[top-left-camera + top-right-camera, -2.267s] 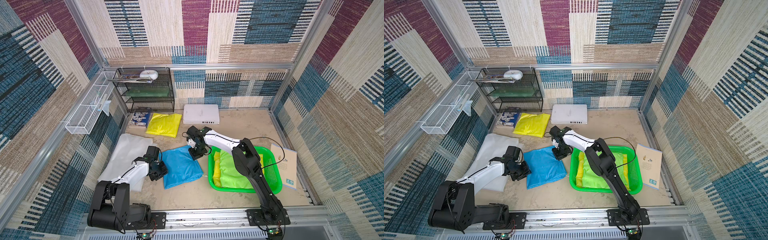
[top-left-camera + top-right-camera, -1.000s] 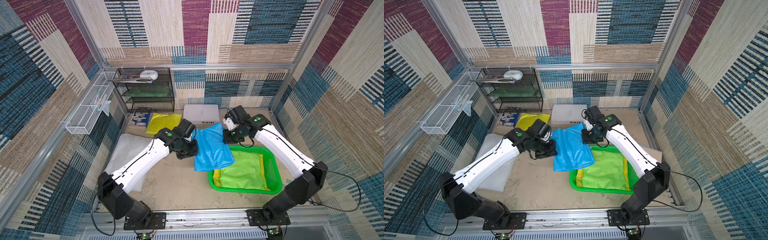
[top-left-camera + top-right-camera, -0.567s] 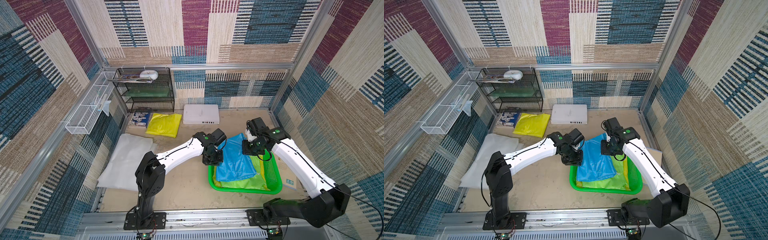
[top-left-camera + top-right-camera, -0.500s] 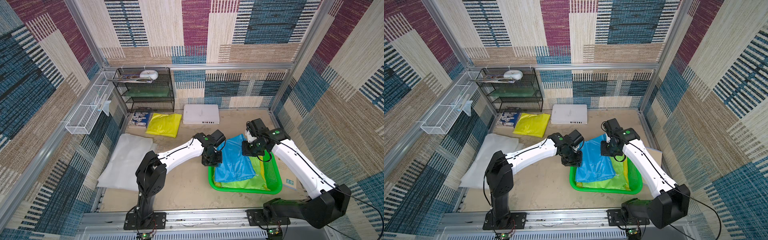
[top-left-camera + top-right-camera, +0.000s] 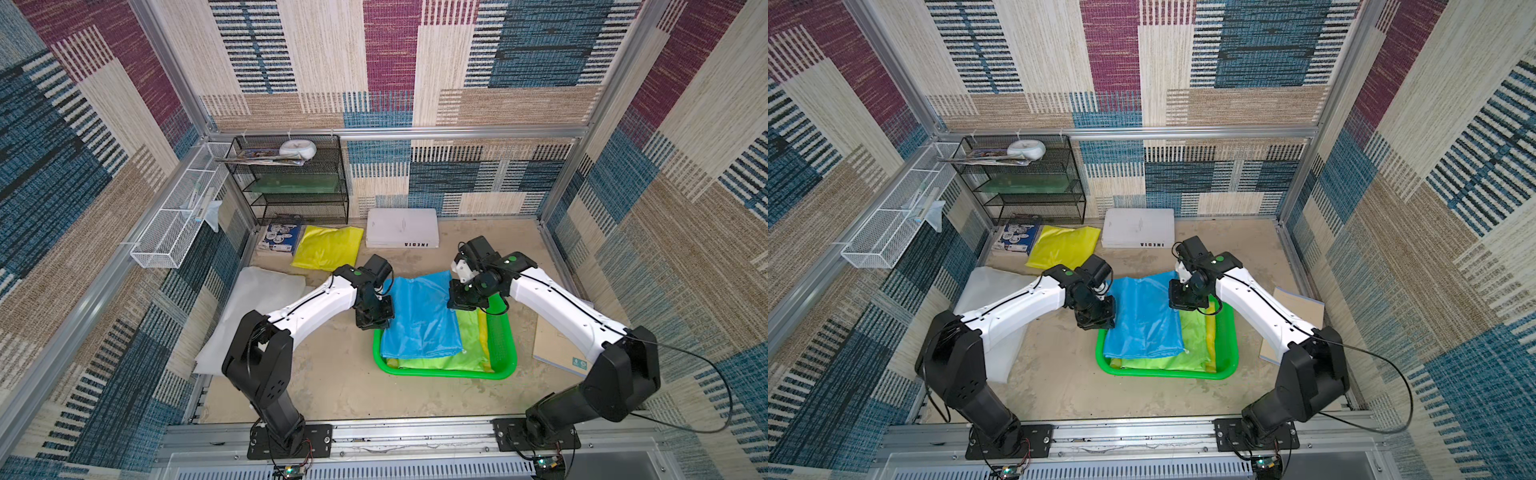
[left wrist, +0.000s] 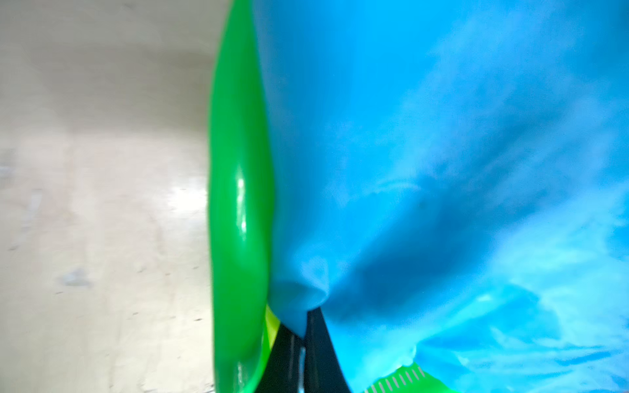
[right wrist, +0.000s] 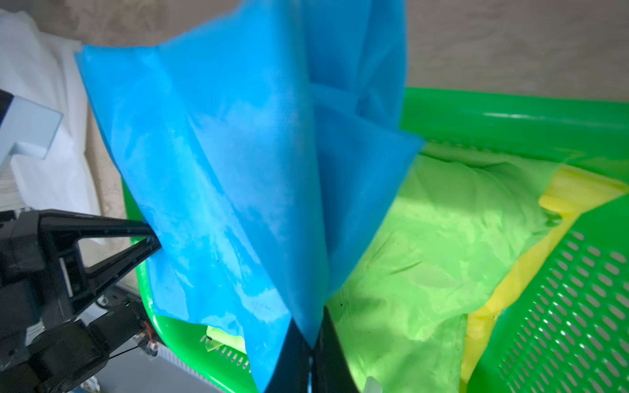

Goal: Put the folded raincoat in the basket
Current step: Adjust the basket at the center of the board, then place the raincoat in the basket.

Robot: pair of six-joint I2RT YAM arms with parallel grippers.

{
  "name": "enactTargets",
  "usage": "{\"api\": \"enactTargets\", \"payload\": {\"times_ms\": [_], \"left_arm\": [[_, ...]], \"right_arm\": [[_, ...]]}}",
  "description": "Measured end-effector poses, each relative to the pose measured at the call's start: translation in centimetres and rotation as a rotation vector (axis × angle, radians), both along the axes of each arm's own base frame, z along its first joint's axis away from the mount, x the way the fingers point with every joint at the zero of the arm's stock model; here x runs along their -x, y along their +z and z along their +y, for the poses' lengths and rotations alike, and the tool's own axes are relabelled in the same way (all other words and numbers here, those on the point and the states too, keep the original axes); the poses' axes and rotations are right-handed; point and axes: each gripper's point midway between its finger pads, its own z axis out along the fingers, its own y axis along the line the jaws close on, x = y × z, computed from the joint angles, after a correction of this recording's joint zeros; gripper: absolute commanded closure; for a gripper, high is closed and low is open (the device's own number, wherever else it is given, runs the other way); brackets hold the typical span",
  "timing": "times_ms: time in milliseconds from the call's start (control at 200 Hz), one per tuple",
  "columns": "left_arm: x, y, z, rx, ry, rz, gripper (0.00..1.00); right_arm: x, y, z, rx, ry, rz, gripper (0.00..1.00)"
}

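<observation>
Lowering step: left gripper (image 5: 381, 323) and right gripper (image 5: 456, 302) pinch the blue raincoat (image 5: 419, 320) by its left and right edges, near end lying in the green basket (image 5: 440, 372); next, lower and let go together.

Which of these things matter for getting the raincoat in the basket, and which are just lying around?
In the job: blue raincoat, green basket, left tool, right tool.
Lying about: yellow raincoat on floor, white box, black rack, wire basket, notebook.

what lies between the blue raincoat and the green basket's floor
A lime green raincoat over a yellow raincoat, both in the basket; the right wrist view shows them under the blue raincoat.
</observation>
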Motion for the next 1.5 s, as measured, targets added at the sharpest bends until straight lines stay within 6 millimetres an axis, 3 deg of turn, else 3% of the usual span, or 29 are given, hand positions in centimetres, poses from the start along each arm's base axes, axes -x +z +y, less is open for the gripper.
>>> {"api": "enactTargets", "payload": {"times_ms": [100, 180, 351, 526, 736, 1022, 1242, 1502], "left_arm": [[0.4, 1.5, 1.8, -0.002, 0.004, -0.015, 1.00], [0.8, 3.2, 1.8, 0.024, -0.017, -0.032, 1.00], [0.9, 6.8, 0.7, 0.118, -0.039, -0.076, 1.00], [1.4, 8.7, -1.2, 0.190, -0.073, -0.075, 1.00], [1.9, 5.5, -2.3, 0.155, -0.100, 0.014, 1.00], [2.9, 0.4, -2.0, 0.086, -0.106, 0.109, 1.00], [2.8, -2.0, -1.9, 0.040, -0.110, 0.106, 0.98], [1.8, -1.8, -1.7, 0.028, -0.104, 0.047, 0.95]], "right_arm": [[-1.0, 0.7, 3.6, -0.032, 0.050, -0.019, 1.00], [-1.7, 1.9, 4.4, -0.043, 0.053, -0.047, 1.00], [-1.8, 3.9, 2.7, -0.010, 0.032, -0.094, 1.00], [0.2, 5.0, -1.3, 0.060, -0.006, -0.134, 1.00], [2.8, 0.9, -4.6, 0.160, -0.021, -0.050, 1.00], [3.5, -4.3, -4.8, 0.203, -0.007, 0.048, 1.00], [3.4, -5.6, -5.1, 0.202, -0.001, 0.053, 1.00], [2.8, -6.4, -5.1, 0.186, 0.008, 0.039, 1.00]]}}
